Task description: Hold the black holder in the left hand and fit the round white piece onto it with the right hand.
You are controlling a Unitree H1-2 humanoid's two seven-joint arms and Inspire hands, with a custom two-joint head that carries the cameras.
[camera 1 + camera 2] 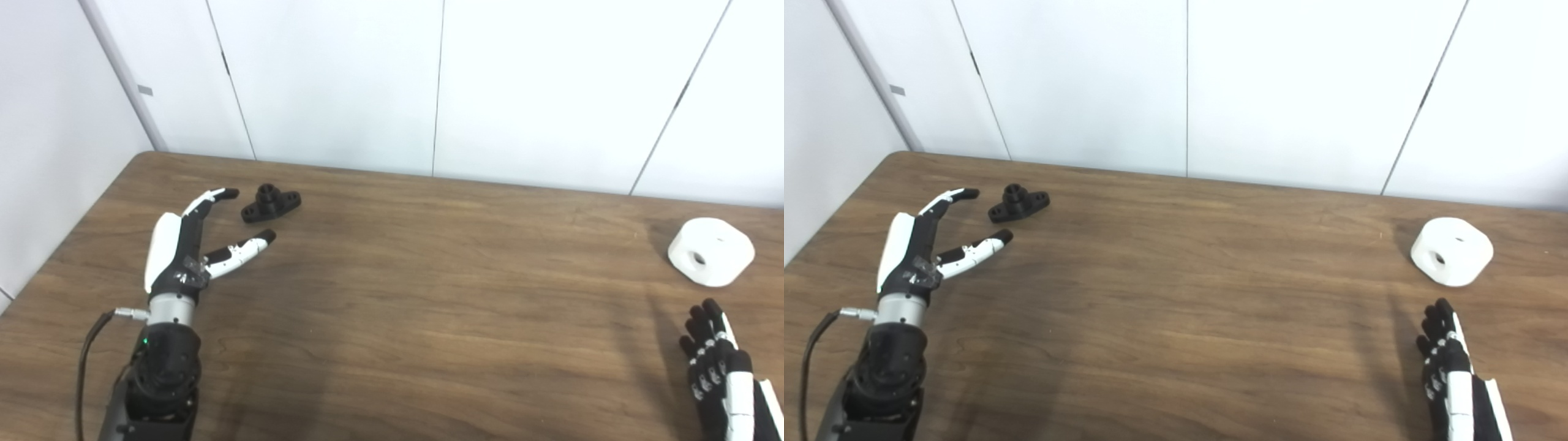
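Barely begun. Black holder lying on counter, upper left of frame, just beyond spread, empty left hand. Round white piece far right, untouched; right hand below it, fingers extended, empty. Grasping, fitting both remaining.

No legible text (anywhere visible)

Black holder lies far left; round white piece far right.

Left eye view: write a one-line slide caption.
Open left hand nears the black holder; open right hand waits below the round white piece.
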